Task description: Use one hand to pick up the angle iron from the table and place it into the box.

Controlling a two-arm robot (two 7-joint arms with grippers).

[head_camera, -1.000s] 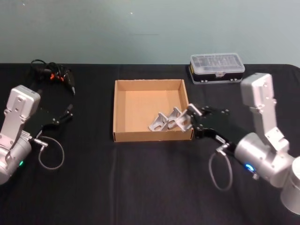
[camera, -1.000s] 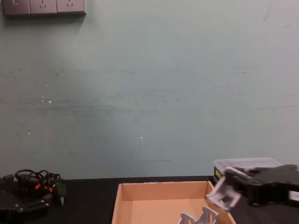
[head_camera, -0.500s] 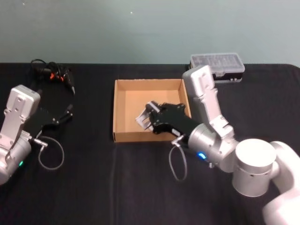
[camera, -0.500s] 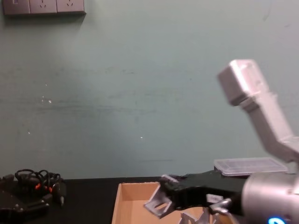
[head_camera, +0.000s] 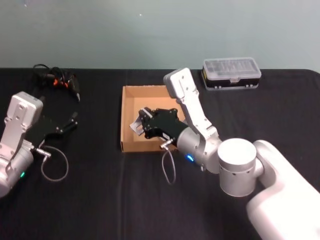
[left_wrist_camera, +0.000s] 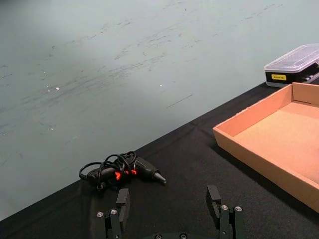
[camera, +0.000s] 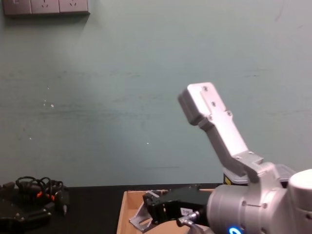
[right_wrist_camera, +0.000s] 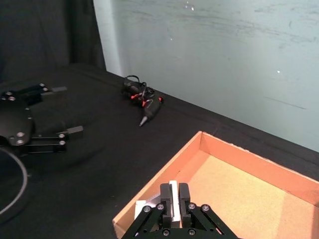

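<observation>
The angle iron, a small pale-grey metal bracket with a bent profile, was clamped in the right pincer, whose black fingers were closed tight on its thin flange; it hung over the box's near-left corner, above the cardboard floor rather than resting on it, as far as the head view allowed. The move to come turned on that relation: the bracket lay just inside the left wall, so a release looked likely to drop it in, though close to the rim. Its long axis could not be told. The box was shallow tan cardboard with low, matte walls and a plain floor. The right arm reached across it from the right, smooth silver-grey casing over black pincer parts. The left pincer sat parked well to the left on the black cloth-like bench, its fingers spread and empty. Beyond lay a tangled black cabled tool and a clear-lidded black plastic case.
</observation>
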